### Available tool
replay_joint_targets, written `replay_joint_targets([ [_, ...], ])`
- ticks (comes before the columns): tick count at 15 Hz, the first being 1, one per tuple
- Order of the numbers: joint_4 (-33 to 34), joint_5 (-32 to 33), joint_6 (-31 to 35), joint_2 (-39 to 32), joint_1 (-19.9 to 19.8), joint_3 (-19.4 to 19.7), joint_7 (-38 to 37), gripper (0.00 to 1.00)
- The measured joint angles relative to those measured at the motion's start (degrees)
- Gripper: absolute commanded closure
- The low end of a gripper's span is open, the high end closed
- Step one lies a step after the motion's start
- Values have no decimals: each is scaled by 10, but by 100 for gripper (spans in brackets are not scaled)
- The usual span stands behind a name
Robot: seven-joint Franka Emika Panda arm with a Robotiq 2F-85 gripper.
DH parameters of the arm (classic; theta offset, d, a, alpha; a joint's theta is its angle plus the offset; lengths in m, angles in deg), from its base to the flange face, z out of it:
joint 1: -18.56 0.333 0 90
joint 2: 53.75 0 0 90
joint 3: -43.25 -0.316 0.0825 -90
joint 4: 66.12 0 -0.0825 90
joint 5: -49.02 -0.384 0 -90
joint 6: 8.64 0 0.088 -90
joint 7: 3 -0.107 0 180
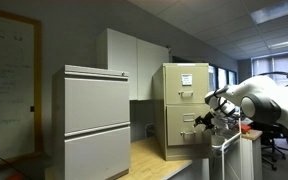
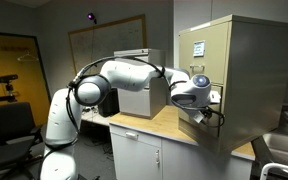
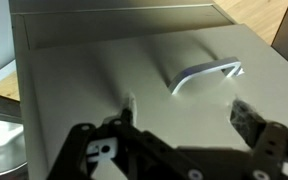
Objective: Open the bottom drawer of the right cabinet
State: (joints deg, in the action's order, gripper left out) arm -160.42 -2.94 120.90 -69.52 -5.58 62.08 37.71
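At the lower half of the right cabinet [image 1: 184, 100], the bottom drawer [image 1: 185, 138] is being faced by the gripper [image 1: 206, 119], which is being shown close against the drawer front in both exterior views. Through the wrist view, the fingers [image 3: 246, 115] are being shown spread wide apart, with nothing being pinched. The silver handle [image 3: 206, 75] is being seen just ahead of them, not yet between them. Whether the drawer is fully shut is not being made clear.

Several risks are being judged likely from here. If the jaws are being closed before the handle is properly enclosed, only its edge may be caught, and the grip may be lost as the pull is being started. If the approach is being pushed too far, the fingertips may be jammed against the metal front. If the pull is being made off the drawer's line of travel, the slide may be bound, or the whole cabinet may be dragged along the wooden counter [image 2: 149, 122].
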Motion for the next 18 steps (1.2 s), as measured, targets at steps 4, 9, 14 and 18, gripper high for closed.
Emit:
replay_joint_targets([
  [4,24,-26,-23,-27,-14,-17,-17,0],
  [9,39,-45,-54,-63,-20,-33,-40,0],
  [14,41,-102,-94,-83,-45,-35,-113,0],
  [18,40,-136,-123,-92,-75,-32,-190,0],
])
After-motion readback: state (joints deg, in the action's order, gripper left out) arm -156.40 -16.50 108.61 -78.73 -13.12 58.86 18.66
